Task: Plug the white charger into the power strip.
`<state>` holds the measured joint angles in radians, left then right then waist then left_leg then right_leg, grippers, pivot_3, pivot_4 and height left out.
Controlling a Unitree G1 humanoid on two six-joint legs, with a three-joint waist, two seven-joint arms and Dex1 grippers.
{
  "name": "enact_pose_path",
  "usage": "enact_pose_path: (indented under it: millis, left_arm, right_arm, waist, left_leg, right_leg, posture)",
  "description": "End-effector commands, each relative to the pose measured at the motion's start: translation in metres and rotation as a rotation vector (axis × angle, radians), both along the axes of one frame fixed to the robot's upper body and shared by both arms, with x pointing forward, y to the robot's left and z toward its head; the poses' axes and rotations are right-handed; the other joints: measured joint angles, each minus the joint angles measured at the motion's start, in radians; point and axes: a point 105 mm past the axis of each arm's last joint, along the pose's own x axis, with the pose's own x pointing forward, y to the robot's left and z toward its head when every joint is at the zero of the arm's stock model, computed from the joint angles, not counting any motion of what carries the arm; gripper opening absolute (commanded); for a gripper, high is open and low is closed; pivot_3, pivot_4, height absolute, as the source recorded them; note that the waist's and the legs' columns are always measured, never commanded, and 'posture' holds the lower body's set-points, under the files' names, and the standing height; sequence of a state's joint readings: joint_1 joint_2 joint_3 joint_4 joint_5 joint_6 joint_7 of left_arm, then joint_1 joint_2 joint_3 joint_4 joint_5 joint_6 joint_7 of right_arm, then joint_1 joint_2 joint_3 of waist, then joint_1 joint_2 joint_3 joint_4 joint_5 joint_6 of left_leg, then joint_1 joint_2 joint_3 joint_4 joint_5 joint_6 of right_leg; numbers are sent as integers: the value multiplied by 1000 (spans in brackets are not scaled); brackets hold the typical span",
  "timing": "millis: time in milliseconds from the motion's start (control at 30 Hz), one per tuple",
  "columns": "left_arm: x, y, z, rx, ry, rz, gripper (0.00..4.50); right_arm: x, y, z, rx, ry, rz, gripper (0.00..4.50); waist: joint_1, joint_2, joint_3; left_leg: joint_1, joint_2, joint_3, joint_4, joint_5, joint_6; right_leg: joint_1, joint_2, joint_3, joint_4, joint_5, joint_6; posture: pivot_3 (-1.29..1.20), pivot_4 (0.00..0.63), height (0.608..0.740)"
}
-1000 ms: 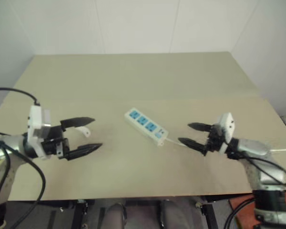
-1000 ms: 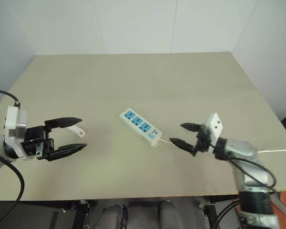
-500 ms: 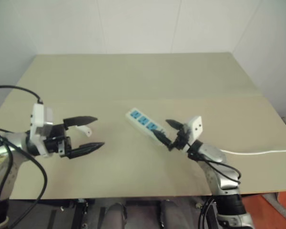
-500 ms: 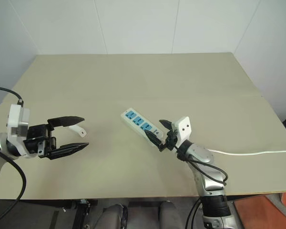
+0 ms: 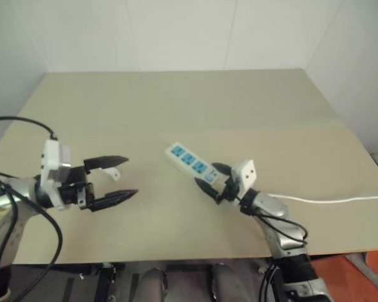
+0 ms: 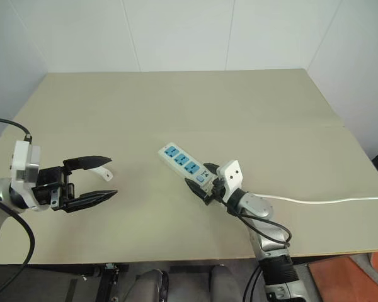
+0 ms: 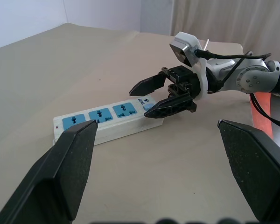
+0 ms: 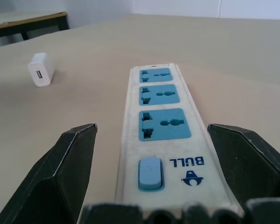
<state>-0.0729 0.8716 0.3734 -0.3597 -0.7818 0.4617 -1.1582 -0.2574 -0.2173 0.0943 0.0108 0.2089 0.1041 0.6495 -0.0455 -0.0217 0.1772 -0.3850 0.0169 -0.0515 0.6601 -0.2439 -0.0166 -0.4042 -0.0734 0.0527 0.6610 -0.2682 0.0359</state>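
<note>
The power strip, a white bar with three blue socket faces, lies slantwise at mid table. My right gripper stands open at its switch end, one finger on each side and neither touching it. The left wrist view shows the same, with the right gripper open over that end of the strip. The white charger stands on the table well to the strip's left, a small white piece beside my left gripper's upper finger. My left gripper hovers there, open and empty.
The strip's thin white cord runs off to the right along the table toward its edge. The beige tabletop stretches back to white walls. A red-orange patch of floor shows past the front right corner.
My right gripper has swung left along the cord to the strip's switch end, its open fingers now flanking it. The left gripper has stayed where it was.
</note>
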Motion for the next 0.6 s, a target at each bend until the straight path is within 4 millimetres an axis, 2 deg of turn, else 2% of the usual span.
enact_pose_path:
  millis: [33,233,600]
  left_arm:
    - [-3,0,11,7,-55,-3,4500]
    - [-2,0,11,8,-56,-2,4500]
    - [-2,0,10,9,-59,5,4500]
  right_arm:
    - [4,2,7,8,-52,-4,4471]
    - [10,0,6,8,-57,-17,4471]
    - [3,5,-14,-48,2,26,4471]
  waist:
    - [0,0,0]
    - [0,0,0]
    - [0,0,0]
  left_leg:
    - [0,0,0,0,0,0]
    - [0,0,0,0,0,0]
    - [0,0,0,0,0,0]
  right_leg:
    - [0,0,0,0,0,0]
    - [0,0,0,0,0,0]
    - [0,0,0,0,0,0]
  posture:
    - [0,150,740]
    - [0,150,740]
    - [0,150,740]
